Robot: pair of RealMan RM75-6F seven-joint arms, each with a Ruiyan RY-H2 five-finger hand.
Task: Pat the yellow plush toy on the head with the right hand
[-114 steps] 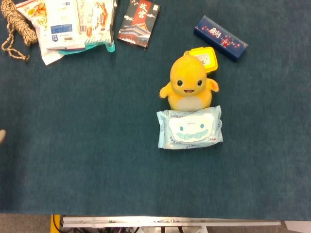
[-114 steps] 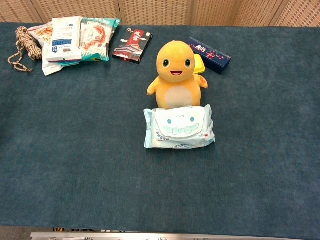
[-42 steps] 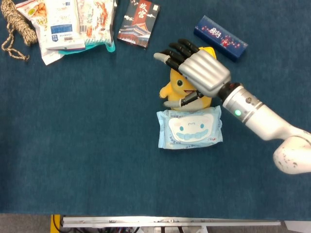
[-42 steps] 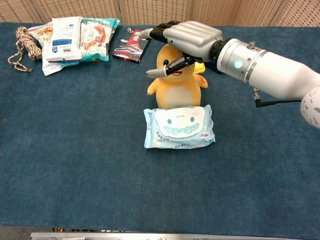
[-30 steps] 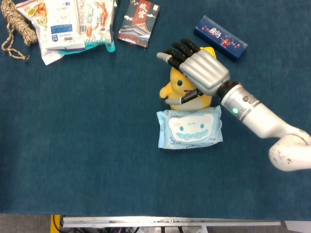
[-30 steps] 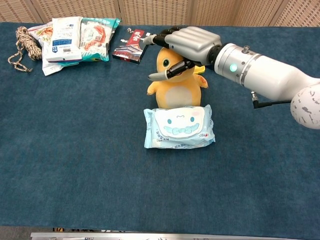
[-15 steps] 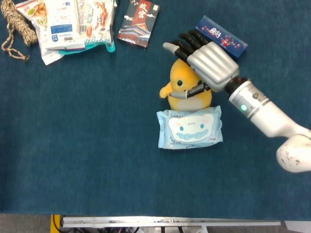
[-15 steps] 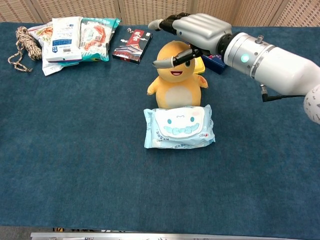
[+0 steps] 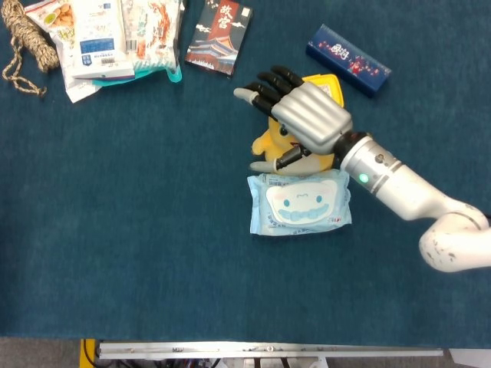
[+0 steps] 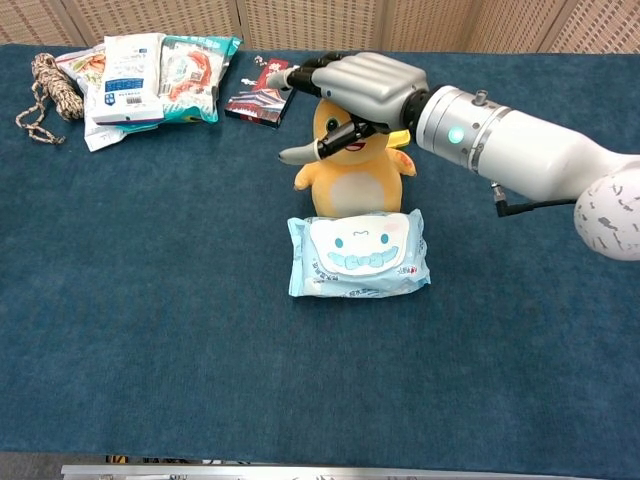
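Pressing your right hand (image 10: 360,82), fingers spread and holding nothing, flat onto the head of the yellow plush toy (image 10: 352,182) sitting center-frame behind the wipes pack (image 10: 358,255), you are seemingly mid-pat, probably needing a gentle lift next.

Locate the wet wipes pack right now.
The wet wipes pack lies flat at table centre in the chest view, directly in front of the yellow plush toy, whose head sits under the right hand.
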